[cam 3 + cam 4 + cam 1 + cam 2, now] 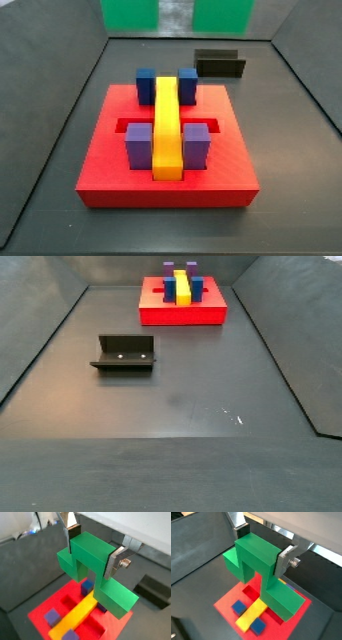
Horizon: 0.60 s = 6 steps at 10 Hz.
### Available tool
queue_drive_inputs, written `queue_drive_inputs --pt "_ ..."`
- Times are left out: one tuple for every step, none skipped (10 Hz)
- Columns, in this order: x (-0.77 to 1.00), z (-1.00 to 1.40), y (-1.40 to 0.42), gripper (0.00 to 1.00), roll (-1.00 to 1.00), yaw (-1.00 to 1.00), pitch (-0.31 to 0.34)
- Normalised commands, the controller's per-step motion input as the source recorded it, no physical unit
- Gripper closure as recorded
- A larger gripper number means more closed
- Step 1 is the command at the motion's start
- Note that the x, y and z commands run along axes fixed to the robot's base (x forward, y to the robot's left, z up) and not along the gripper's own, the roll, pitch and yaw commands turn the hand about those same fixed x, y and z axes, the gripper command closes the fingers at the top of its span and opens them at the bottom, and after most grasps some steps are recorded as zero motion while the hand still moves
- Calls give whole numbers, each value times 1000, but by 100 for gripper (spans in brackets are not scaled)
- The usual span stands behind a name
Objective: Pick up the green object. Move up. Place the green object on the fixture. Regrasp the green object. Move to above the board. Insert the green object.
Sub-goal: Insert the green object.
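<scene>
The gripper (95,548) has its silver plates closed on the crossbar of the green object (93,564), a smooth plastic U whose square legs hang down below the jaws. Directly beneath lies the red board (294,614) with its yellow bar (252,613) and blue posts (52,615). This looks like the hover above the board; inserting calls for a straight descent with legs lined up over the recesses.

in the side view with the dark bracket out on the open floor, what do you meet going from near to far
Bare dark floor → dark L-shaped fixture → large flat red board, carrying the long yellow bar and blue posts. The gripper, seen in both wrist views, is shut on the bright green U-shaped block above the board.
</scene>
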Motion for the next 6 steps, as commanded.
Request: queue_drive_inputs --pt "29 -826 -220 100 -44 131 -169" --pt "0 -874 -131 100 -33 131 -164" --pt "0 -826 -34 100 -43 126 -187" --pt "0 -734 0 100 -66 134 -184" --pt "0 -663 0 100 -91 129 -176" --pt "0 -589 0 100 -83 129 -161"
